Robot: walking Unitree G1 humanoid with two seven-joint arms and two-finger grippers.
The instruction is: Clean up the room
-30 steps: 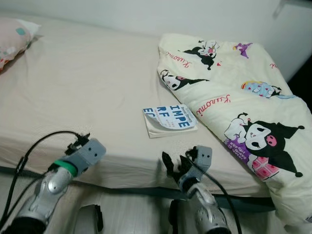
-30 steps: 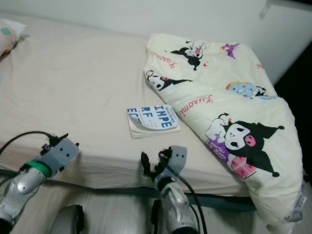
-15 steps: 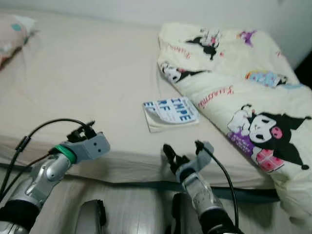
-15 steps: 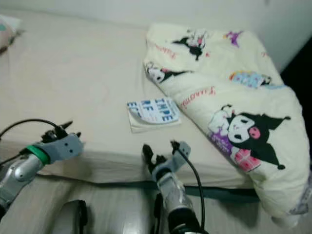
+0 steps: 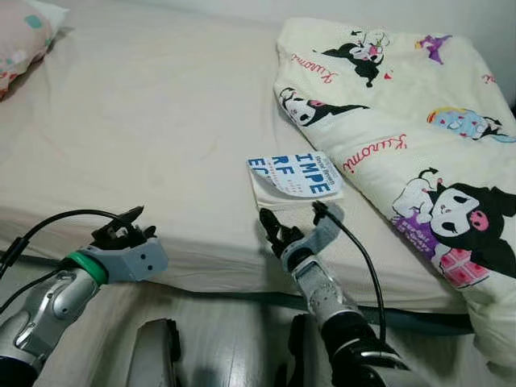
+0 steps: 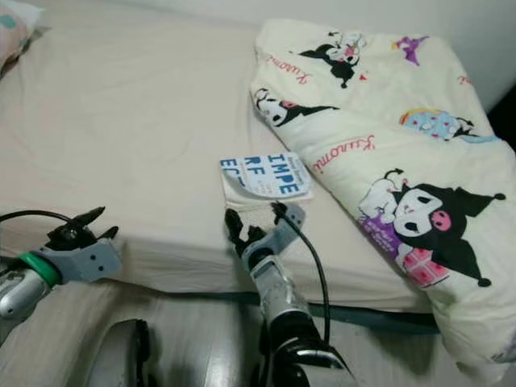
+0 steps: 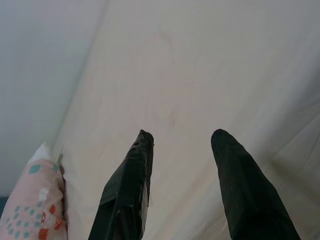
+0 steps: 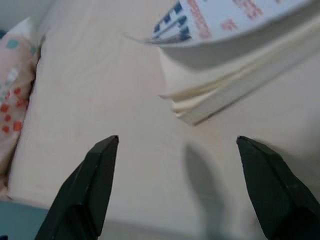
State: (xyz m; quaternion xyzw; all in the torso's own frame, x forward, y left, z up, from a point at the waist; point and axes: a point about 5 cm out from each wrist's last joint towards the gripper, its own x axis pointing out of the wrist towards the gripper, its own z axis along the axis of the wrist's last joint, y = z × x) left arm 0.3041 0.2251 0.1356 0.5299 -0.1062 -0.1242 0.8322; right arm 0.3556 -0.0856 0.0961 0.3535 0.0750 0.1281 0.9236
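1. My right claw is spread wide, holding nothing, fingers pointing up the bed toward the book and stopping just short of its near edge.
2. My right arm reaches up and forward from below, wrist raised over the mattress edge, its black cable looping back along the forearm.
3. In my right wrist view, the book's curled cover and fanned pages lie just beyond the two fingertips.
4. My left claw hovers at the near edge of the bed, well apart from the book, fingers parted and holding nothing.
5. The book lies flat on the sheet, its far side beside the folded cartoon-print quilt.
6. A patterned pillow sits at the bed's far left corner.
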